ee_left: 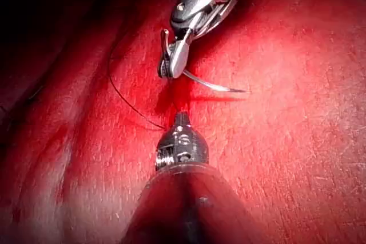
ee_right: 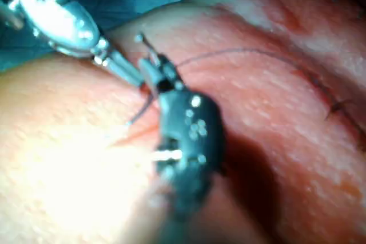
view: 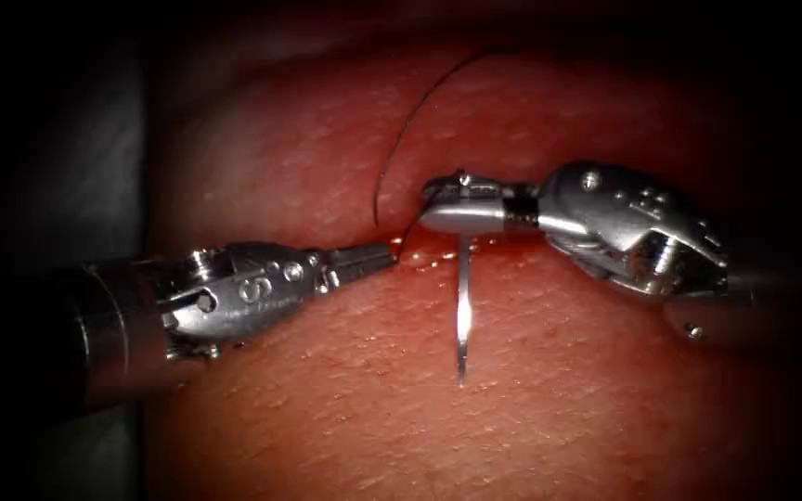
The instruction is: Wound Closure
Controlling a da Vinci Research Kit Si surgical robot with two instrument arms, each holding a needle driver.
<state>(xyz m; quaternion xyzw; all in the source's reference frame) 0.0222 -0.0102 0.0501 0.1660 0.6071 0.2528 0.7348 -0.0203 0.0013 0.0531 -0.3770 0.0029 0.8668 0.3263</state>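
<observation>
Closest to us, the left arm's shaft [ee_left: 183,210] rises toward its end effector [view: 384,257], which we see narrowed to a point right at the wet edge of the cut; whether it pinches the thread there we cannot tell. Under everything we see the tissue [view: 559,399], a broad red mound, with red fluid [view: 438,252] pooled along the cut between the two tools. Next in size, the right arm's end effector [view: 452,206] comes in from the right, its jaws closed on the needle [view: 462,320] near the thread end of its curve. We see the needle clear of the tissue, its body hanging down from the jaws and its tip free above the surface. Finest of all, the thread [view: 401,139] arcs up and away over the tissue from the cut.
</observation>
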